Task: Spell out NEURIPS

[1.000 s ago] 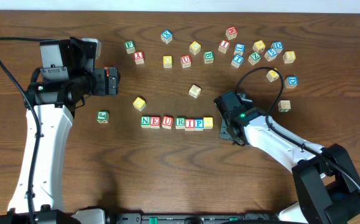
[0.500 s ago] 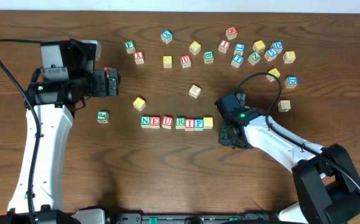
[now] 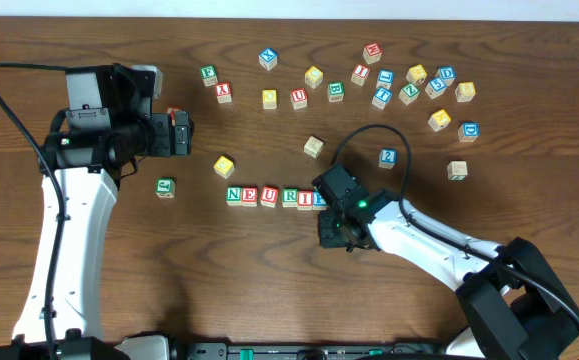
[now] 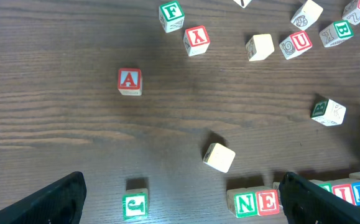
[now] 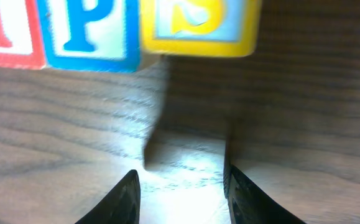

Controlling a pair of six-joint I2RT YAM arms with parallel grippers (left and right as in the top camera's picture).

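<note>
The wooden cubes stand in a row near the table's middle: green N (image 3: 234, 195), red E (image 3: 251, 195), red U (image 3: 269, 196), green R (image 3: 290, 197), red I (image 3: 305, 198) and blue P (image 3: 319, 198). From overhead, the right arm hides the row's right end. The right wrist view shows I (image 5: 9, 31), P (image 5: 89, 31) and a yellow-framed S cube (image 5: 198, 25) side by side. My right gripper (image 5: 181, 199) stands open just in front of the S, with bare table between its fingers. My left gripper (image 3: 179, 130) hangs open far left, above the table, holding nothing; N (image 4: 247, 202) and E (image 4: 267, 201) show below it.
Several loose letter cubes lie along the back, from a green one (image 3: 209, 73) to a yellow one (image 3: 465, 91). Nearer the row sit a yellow cube (image 3: 224, 165), a pale cube (image 3: 313, 147), a green cube (image 3: 165, 187), a blue cube (image 3: 388, 157) and a tan cube (image 3: 456, 170).
The right arm has swung left, from right of the row's end to over and just in front of it. A blue cube it covered now shows. The left arm has not moved.
</note>
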